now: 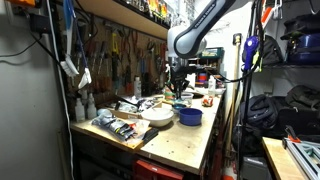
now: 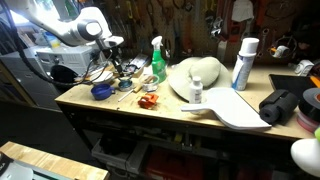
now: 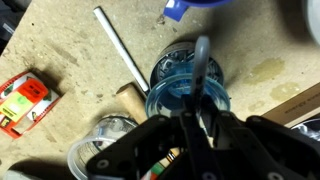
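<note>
In the wrist view my gripper [image 3: 196,118] is shut on a thin dark utensil [image 3: 201,62]. The utensil has its rounded end above a blue-tinted glass jar [image 3: 170,85] on the wooden bench. The fingers hang just above the jar's mouth and hide its near rim. In both exterior views the gripper [image 1: 178,86] [image 2: 118,64] points straight down over the cluttered part of the bench, close to a blue bowl [image 1: 190,116] [image 2: 101,91].
Around the jar lie a metal rod [image 3: 120,58], a wooden cylinder [image 3: 130,98], a clear glass jar [image 3: 100,142] and an orange tape measure [image 3: 25,100]. A green spray bottle [image 2: 158,60], a white can [image 2: 243,62] and a white bowl [image 1: 157,116] also stand on the bench.
</note>
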Available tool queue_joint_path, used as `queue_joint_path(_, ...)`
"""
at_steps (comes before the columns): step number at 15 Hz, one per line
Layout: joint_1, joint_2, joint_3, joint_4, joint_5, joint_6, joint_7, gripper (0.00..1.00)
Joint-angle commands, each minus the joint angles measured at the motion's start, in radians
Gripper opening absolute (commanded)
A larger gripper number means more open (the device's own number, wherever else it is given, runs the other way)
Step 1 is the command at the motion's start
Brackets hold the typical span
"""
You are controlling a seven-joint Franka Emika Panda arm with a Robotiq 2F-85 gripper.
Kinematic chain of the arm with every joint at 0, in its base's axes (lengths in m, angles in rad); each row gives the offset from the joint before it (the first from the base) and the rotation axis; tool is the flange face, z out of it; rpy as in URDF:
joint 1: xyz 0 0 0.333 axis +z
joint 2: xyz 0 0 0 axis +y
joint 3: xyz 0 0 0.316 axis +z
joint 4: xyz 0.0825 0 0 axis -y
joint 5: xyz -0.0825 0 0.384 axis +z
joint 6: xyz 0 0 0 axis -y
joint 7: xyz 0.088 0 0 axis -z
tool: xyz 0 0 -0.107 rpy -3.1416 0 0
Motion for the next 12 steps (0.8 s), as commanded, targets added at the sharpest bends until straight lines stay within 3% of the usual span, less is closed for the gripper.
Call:
queue_joint_path(1,0.009,0.018,-0.009,0.012,-0.033,0.001,0.046,0.40)
queue_joint_path(6,-0.001,-0.029,-0.018,0.015,-0.023,0.007,0.045,0.76)
queue_joint_path(9,-0.033,-0.106,0.000,-0.013,0.113,0.077,-0.051,0.98)
queue_joint_path(11,-0.041,-0.169,0.024,-0.045,0.252,0.097,-0.208,1.00)
queue_joint_path(12,-0.031,-0.087,0.005,0.028,0.165,0.065,-0.112,0.96)
